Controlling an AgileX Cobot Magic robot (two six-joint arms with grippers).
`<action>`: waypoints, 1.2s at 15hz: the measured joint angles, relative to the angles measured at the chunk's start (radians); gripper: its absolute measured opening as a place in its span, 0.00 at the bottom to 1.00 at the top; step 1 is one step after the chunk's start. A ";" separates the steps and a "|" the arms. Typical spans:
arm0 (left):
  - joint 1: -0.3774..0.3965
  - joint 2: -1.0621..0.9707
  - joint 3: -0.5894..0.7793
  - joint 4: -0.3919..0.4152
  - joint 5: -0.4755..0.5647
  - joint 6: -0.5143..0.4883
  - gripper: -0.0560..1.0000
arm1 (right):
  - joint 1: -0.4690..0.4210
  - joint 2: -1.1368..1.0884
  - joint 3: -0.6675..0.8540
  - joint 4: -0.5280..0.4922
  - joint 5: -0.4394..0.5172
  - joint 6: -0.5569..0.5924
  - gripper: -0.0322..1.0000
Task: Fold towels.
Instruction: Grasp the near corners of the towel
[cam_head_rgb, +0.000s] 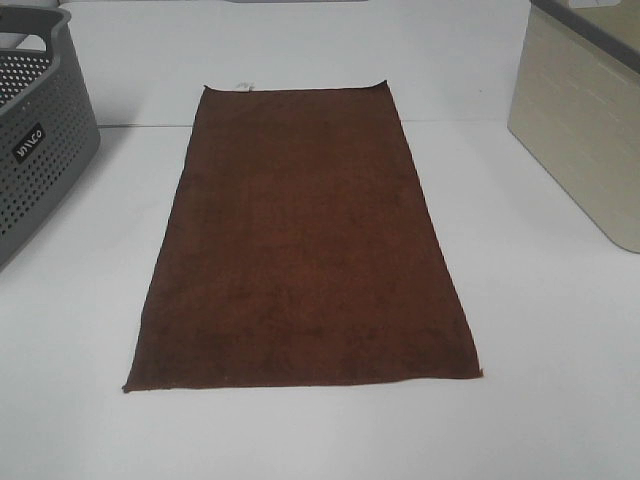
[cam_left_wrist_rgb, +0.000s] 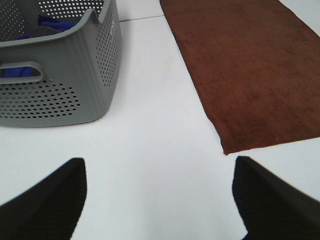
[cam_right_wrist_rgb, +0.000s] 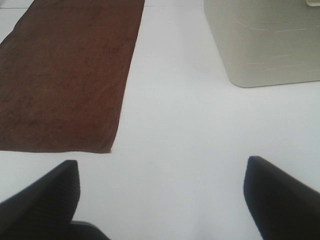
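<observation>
Left gripper (cam_left_wrist_rgb: 158, 164) sat closest to the lens, its dark fingers (cam_left_wrist_rgb: 47, 200) spread wide and gripping nothing, with only white table (cam_left_wrist_rgb: 150, 125) under the gap. Right gripper (cam_right_wrist_rgb: 162, 162) was the same: jaws wide apart, empty, over bare tabletop. And there was the towel (cam_head_rgb: 305, 250), dark reddish-brown, lying flat and fully spread in the middle of the overhead frame, its long sides running from the bottom toward the top. Its near short edge lay toward the bottom of the frame. A small white tag (cam_head_rgb: 241, 85) peeked out at the far short edge, and the far right corner curled up a little. Each wrist view caught one near corner of the towel, clear of the fingers. A grey perforated basket (cam_head_rgb: 40, 150) stood at the upper left, cut by the frame edge and apart from the towel, with blue cloth (cam_left_wrist_rgb: 22, 72) showing inside. A beige bin (cam_head_rgb: 585, 130) stood at the upper right, also apart from the towel
</observation>
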 joint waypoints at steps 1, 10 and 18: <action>0.000 0.000 0.000 0.000 0.000 0.000 0.77 | 0.000 0.000 0.000 0.000 0.000 0.000 0.84; 0.000 0.000 0.000 0.000 0.000 0.000 0.77 | 0.000 0.000 0.000 0.000 0.000 0.000 0.84; 0.000 0.000 0.000 0.000 0.000 0.000 0.77 | 0.000 0.000 0.000 0.000 0.000 0.000 0.84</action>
